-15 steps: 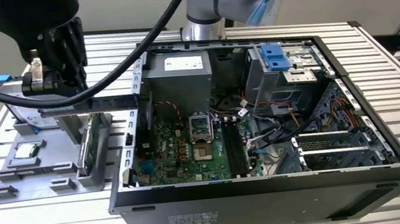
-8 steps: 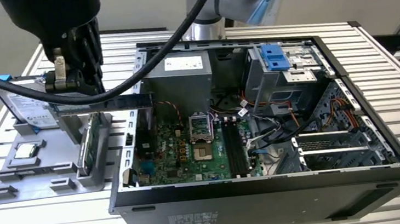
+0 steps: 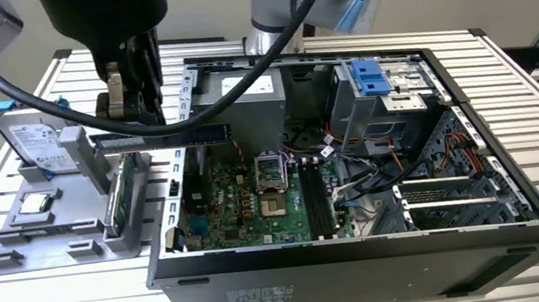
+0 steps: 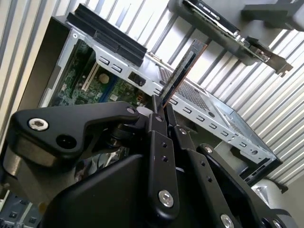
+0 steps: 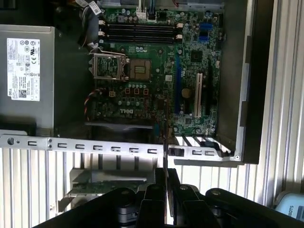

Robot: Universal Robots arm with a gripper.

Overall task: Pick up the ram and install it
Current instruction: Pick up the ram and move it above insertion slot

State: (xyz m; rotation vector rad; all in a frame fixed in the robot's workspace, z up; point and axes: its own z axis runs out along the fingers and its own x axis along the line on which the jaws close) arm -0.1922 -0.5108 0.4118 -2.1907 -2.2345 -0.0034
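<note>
Although its gripped end is hidden between them, the jaws are clamped on the ram, a slim dark stick seen edge-on in both wrist views. It is held level above the open computer case's wall on the exterior view's left. The black wrist points straight down over the worktop, with its top cut off.

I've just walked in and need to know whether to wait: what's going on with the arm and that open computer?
The arm's hand is shut on the ram, holding it level in the air above the open computer case's wall on the exterior view's left, next to the grey parts holder. The ram is not yet installed: the motherboard's memory slots look empty. A hard drive and a green card stand in the holder.
</note>
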